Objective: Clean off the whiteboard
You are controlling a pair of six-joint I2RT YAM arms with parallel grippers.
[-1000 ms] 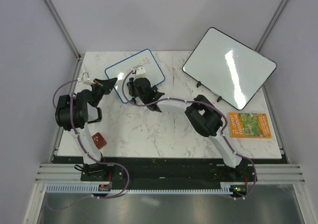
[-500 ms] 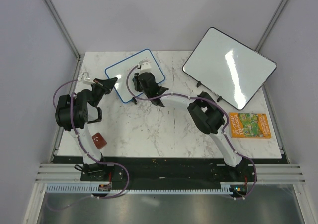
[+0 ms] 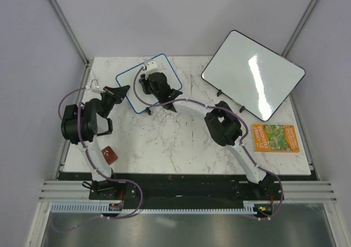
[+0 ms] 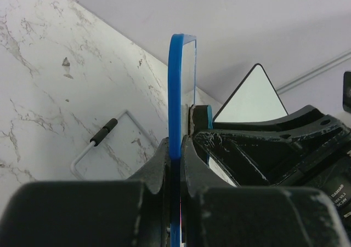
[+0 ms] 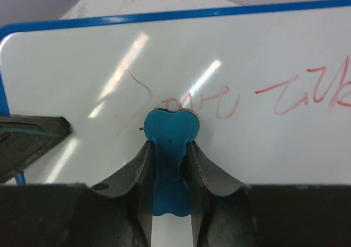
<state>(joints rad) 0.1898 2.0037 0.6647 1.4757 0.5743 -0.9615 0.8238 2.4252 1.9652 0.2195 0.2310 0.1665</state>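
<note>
The whiteboard [image 3: 169, 69] with the blue rim stands tilted at the back left of the table. My left gripper [image 4: 176, 148] is shut on its blue rim [image 4: 175, 93] at the near left edge [image 3: 123, 89]. My right gripper [image 5: 169, 148] is shut on a blue eraser [image 5: 170, 132], reaching over the board [image 3: 153, 82]. The eraser's rounded tip rests against the white face [image 5: 82, 66], on a red scribble [image 5: 219, 102]. More red writing [image 5: 315, 91] runs to the right of it.
A larger black-rimmed whiteboard [image 3: 252, 81] leans at the back right. An orange booklet [image 3: 275, 137] lies at the right edge. A small red-brown block [image 3: 109, 155] sits by the left arm. A wire stand [image 4: 101, 135] lies on the marble beside the board.
My right gripper has carried the eraser toward the board's far edge, then left across its face. The left gripper has held still on the rim.
</note>
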